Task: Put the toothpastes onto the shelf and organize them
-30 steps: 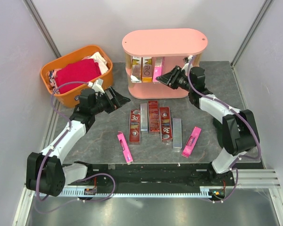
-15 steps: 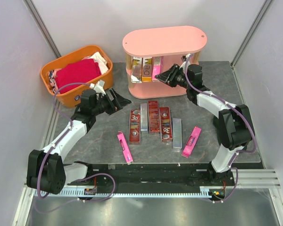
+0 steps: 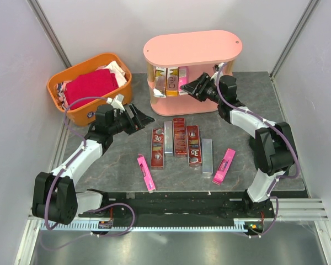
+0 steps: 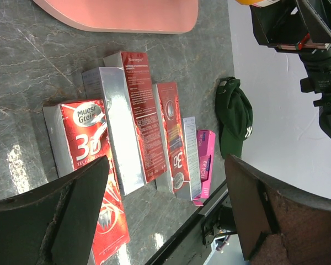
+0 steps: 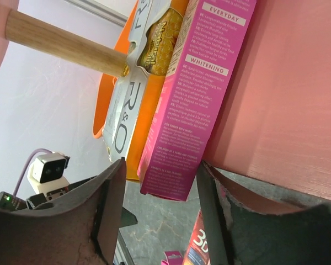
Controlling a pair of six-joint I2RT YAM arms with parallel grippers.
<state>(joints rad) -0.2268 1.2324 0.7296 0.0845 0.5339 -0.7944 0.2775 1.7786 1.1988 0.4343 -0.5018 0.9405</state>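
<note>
Right gripper stands parted around the pink carton, upright under the top board of the shelf beside 2 others. Light, stiff, slick card, I'd say: pinch the long flat sides. Left gripper gapes wide.

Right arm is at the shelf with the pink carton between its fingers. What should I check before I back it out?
1. Right gripper jaws stand apart around the pink carton, with a gap showing on one side: ok.
2. Pink carton sits in the shelf beside the yellow carton: ok.
3. Pink carton pushed fully in and steady: cannot tell.
4. Left gripper open and holding nothing: ok.
5. All cartons shelved: not ok, seven lie on the table.
</note>
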